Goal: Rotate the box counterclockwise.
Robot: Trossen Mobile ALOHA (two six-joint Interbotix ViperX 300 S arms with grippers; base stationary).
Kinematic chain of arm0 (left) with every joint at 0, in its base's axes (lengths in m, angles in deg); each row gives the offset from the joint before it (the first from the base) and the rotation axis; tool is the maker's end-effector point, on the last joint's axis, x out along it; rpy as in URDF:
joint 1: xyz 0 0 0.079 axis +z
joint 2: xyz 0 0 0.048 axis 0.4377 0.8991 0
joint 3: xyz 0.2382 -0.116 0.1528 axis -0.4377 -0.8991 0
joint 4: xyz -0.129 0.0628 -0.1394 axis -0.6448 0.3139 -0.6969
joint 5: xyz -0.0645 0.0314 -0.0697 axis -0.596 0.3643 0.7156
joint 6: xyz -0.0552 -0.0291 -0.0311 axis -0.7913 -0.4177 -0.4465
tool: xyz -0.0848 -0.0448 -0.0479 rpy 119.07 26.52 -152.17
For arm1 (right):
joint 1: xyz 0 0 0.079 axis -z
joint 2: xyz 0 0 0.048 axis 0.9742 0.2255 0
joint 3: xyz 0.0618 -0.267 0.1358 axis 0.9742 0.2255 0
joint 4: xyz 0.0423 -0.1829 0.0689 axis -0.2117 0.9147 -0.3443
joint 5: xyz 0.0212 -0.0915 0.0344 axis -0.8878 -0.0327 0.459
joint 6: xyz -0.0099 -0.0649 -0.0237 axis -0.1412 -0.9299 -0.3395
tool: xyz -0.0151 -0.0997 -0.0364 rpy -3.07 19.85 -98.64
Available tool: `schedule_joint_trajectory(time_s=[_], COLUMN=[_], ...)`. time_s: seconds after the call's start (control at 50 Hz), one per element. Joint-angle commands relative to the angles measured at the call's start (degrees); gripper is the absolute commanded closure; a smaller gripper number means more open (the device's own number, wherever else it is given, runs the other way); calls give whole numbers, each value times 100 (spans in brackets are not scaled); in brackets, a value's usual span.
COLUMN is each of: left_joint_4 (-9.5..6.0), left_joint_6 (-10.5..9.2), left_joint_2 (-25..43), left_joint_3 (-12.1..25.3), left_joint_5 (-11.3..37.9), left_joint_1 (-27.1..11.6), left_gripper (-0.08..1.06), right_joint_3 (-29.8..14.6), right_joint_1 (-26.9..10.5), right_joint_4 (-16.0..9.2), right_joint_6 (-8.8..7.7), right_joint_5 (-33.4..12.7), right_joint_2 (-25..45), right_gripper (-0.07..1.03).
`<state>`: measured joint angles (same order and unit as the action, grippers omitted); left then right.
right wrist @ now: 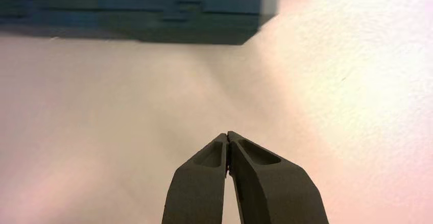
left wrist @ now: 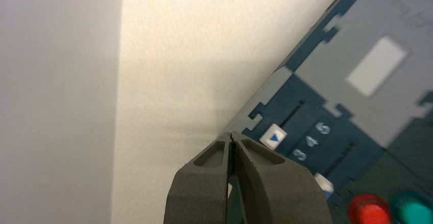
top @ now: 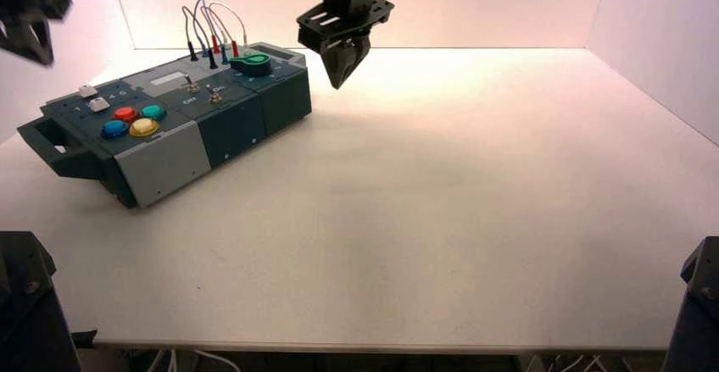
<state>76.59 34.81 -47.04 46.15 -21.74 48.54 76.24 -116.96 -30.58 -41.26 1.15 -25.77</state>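
Hanging above the surface [top: 441,219] just off the box's far right end, the right hand [top: 342,80] points down w/ fingertips pressed together, clenched on nothing; right wrist view shows the tips [right wrist: 228,138] meeting over bare surface, box edge a bit ahead, not touching. Left hand [top: 30,16] sits high at the far left, up & away from the box; left wrist view shows its fingers [left wrist: 232,141] also closed tight, empty, hovering just behind the box's left end nr the two white sliders [left wrist: 273,137] by numbers 3, 4, 5. Box [top: 169,126] lies at the surface's left-rear, turned at an angle: left end w/ dark handle [top: 55,143] nearer the front, right end farther back. On top: red [top: 125,113], green [top: 153,112], blue [top: 114,128] & yellow [top: 143,126] round buttons, two toggle switches [top: 203,90] mid-box, a green knob [top: 252,63] at the far end, looped wires [top: 212,24] behind it. Grey panel [top: 161,164] faces front at the left end. Room: wide open surface to the right & in front of the box; back wall nr the wires' side, left wall close to the handle end, left surface edge just beside that handle.
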Motion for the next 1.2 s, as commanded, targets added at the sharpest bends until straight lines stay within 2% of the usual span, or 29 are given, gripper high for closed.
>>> schedule_joint_trajectory(time_s=[0.02,0.22,0.32,0.42,0.56,0.84,1.2], left_joint_4=[0,0,0,-9,-9,-44,-44], left_joint_6=[9,9,26,26,26,26,26], left_joint_2=[97,176,229,378,580,642,624], left_joint_3=[123,79,88,141,149,114,-70], left_joint_5=[-369,-1213,-1503,-1494,-1424,-1248,-1213], left_joint_1=[35,35,35,35,35,35,35], left_gripper=[100,100,100,100,100,100,100], right_joint_3=[-26,105,132,158,79,-352,-800], right_joint_1=[-193,-448,-615,-765,-791,-677,-439], right_joint_4=[-35,-53,-158,-246,-290,-246,-229], right_joint_6=[-44,-88,-97,-105,-97,-105,-105], right_joint_5=[-88,-141,-193,-193,-158,62,97], right_joint_2=[-378,-492,-527,-545,-466,-149,378], right_gripper=[98,98,98,98,98,98,98])
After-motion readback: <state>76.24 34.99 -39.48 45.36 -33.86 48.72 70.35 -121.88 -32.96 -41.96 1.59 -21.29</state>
